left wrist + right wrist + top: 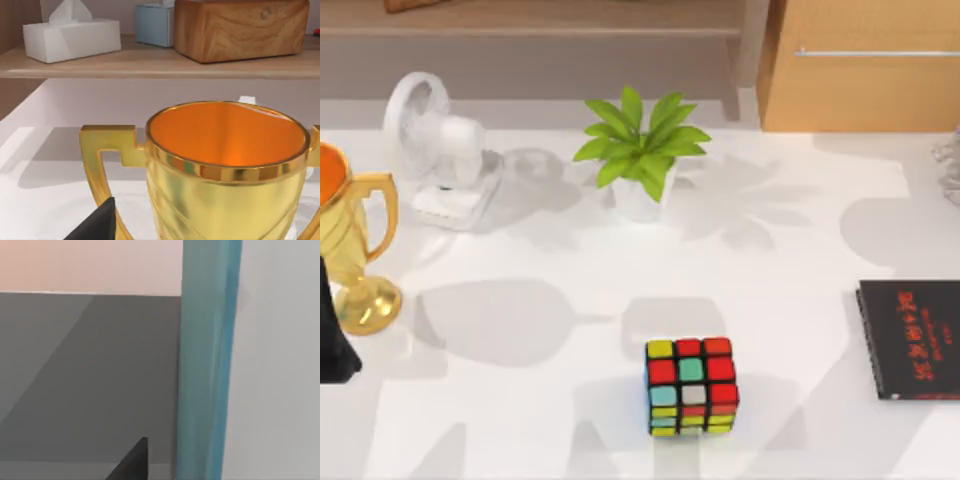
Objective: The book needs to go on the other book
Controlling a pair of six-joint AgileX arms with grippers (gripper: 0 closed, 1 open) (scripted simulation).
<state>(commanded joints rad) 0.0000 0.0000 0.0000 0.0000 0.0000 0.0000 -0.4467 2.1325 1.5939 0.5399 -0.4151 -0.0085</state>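
The book (205, 365) stands very close in the right wrist view, a teal-blue cover with white page edges beside it. A dark part of my right gripper (131, 461) sits just next to it; whether it holds the book I cannot tell. The other book (912, 338), thin and black with red lettering, lies flat at the table's right edge. My left gripper (335, 340) is parked at the left edge beside a gold trophy (355, 245).
A colourful puzzle cube (691, 385) sits at front centre. A potted plant (640, 155) and a white fan (435, 145) stand at the back. The trophy (225, 170) looms close to the left wrist. Behind it is a shelf (150, 65) holding a tissue box and a wooden box.
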